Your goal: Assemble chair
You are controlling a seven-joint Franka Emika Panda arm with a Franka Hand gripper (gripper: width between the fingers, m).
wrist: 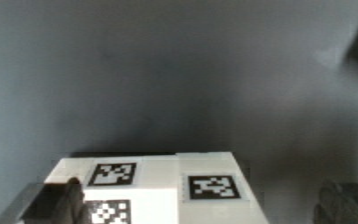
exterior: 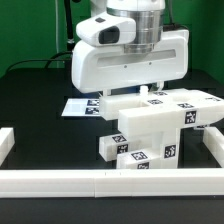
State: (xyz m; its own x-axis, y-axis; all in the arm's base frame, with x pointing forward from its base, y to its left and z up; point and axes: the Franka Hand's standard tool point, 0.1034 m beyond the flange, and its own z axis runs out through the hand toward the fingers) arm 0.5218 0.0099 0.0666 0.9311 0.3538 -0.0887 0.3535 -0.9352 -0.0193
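You see the gripper (wrist: pixel 197 203) with jaws spread wide, holding nothing, above the chair parts (exterior: pixel 158 125), which lie stacked on the black table (exterior: pixel 40 110) just beside the marker board (exterior: pixel 84 105)

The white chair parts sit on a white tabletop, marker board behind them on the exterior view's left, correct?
No: the exterior view shows a black tabletop, not white. The chair parts sit on it, marker board behind them on that view's left.
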